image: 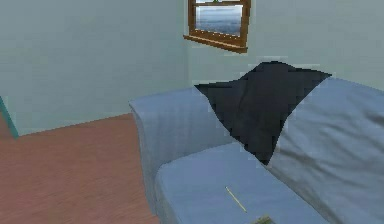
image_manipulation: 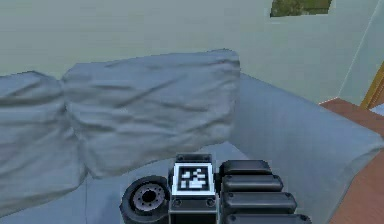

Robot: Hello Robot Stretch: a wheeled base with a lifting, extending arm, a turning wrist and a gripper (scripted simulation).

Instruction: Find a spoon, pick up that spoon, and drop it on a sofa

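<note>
A blue-grey sofa [image: 185,130] takes up the forward view's right, with a dark blanket [image: 265,105] draped over its back. On its seat lies a thin pale sliver [image: 235,197], too small to name. In the arm side view the sofa's pale back cushions [image_manipulation: 150,100] stand behind the arm's end. The arm's white marked square [image_manipulation: 196,180] rises from the bottom edge, and the gripper's dark round body [image_manipulation: 148,198] sits left of it, low over the seat. I cannot make out its far end, so I cannot tell whether it holds anything.
A wood-framed window [image: 220,22] hangs on the pale wall above the sofa. Reddish wooden floor [image: 70,170] spreads at the forward view's left. In the arm side view the sofa's armrest [image_manipulation: 320,130] runs to the right, with floor [image_manipulation: 360,110] beyond it.
</note>
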